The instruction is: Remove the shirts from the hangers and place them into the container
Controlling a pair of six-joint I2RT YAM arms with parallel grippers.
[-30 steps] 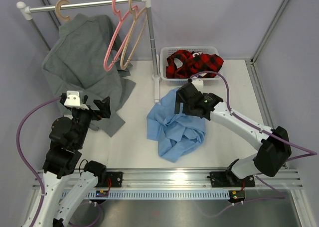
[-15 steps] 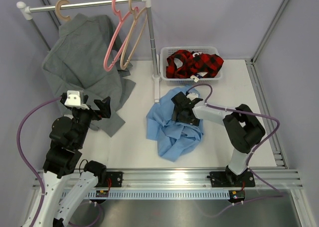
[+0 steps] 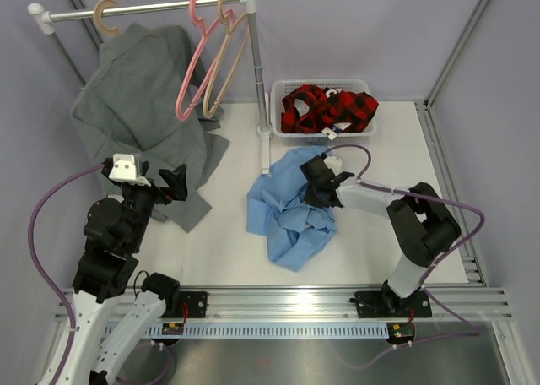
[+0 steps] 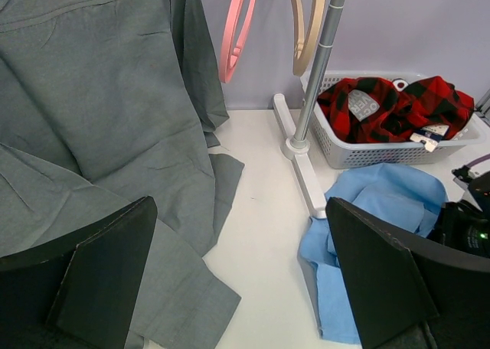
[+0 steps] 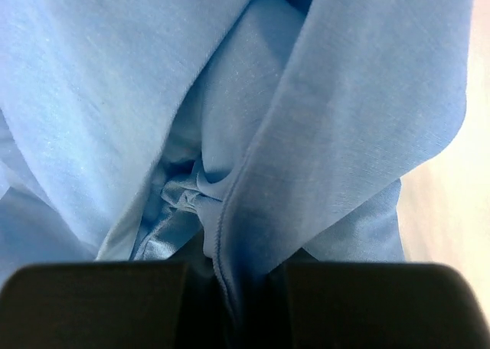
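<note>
Shirts sit in three places. Biggest, the grey long-sleeved collared shirt (image 3: 139, 106) hangs from a tan hanger hook (image 3: 105, 15) on the white clothes rail (image 3: 143, 9), its hem spilling onto the white table (image 3: 228, 258). The crumpled light blue shirt (image 3: 283, 216) lies on the table just in front of the rectangular white mesh-sided plastic basket (image 3: 277, 98), which holds the red-and-black plaid shirt (image 3: 333, 108). A bare pink triangular hanger (image 3: 192, 73) and a bare tan triangular hanger (image 3: 221, 64) hang side by side near the rail's right end. The right gripper (image 3: 314, 186) is pinched onto a fold of the light blue shirt; the left gripper (image 4: 237, 211) hovers with fingers spread wide by the grey shirt's lower edge
</note>
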